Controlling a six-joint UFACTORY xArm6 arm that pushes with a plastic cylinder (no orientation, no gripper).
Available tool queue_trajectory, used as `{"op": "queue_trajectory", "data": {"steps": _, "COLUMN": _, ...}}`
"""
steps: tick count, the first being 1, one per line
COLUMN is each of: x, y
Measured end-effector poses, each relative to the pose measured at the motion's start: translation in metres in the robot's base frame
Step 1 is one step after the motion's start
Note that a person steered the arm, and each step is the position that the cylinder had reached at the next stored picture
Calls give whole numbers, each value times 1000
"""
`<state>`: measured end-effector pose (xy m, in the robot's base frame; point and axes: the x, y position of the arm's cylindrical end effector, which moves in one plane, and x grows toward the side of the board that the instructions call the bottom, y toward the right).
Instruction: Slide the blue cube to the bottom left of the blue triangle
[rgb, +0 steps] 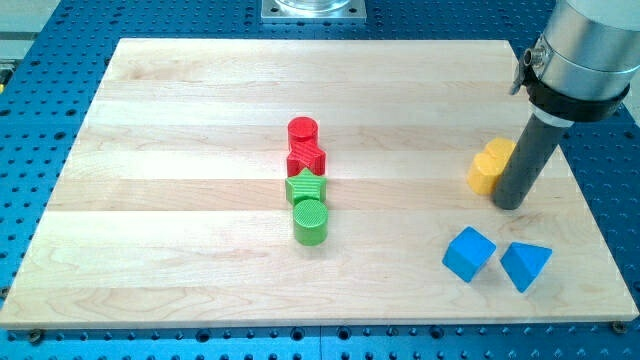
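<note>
The blue cube lies near the view's bottom right of the wooden board. The blue triangle lies just to its right, a small gap between them. My tip rests on the board above the two blue blocks, slightly nearer the triangle's side, and apart from both. The dark rod rises from it toward the view's top right. The tip stands right beside two yellow blocks, at their right edge.
A column of blocks stands at the board's middle: a red cylinder, a red star, a green star and a green cylinder. The board's right edge is near the rod.
</note>
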<state>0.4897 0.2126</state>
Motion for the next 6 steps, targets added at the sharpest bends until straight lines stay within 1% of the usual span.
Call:
{"op": "queue_trajectory", "data": {"steps": 1, "x": -1, "y": -6}}
{"op": "queue_trajectory", "data": {"steps": 2, "x": -1, "y": -47}}
{"op": "queue_trajectory", "data": {"steps": 3, "x": 24, "y": -64}}
{"op": "queue_trajectory", "data": {"steps": 4, "x": 61, "y": -80}}
{"op": "queue_trajectory", "data": {"steps": 5, "x": 92, "y": -67}}
{"op": "queue_trajectory", "data": {"steps": 6, "x": 98, "y": -63}}
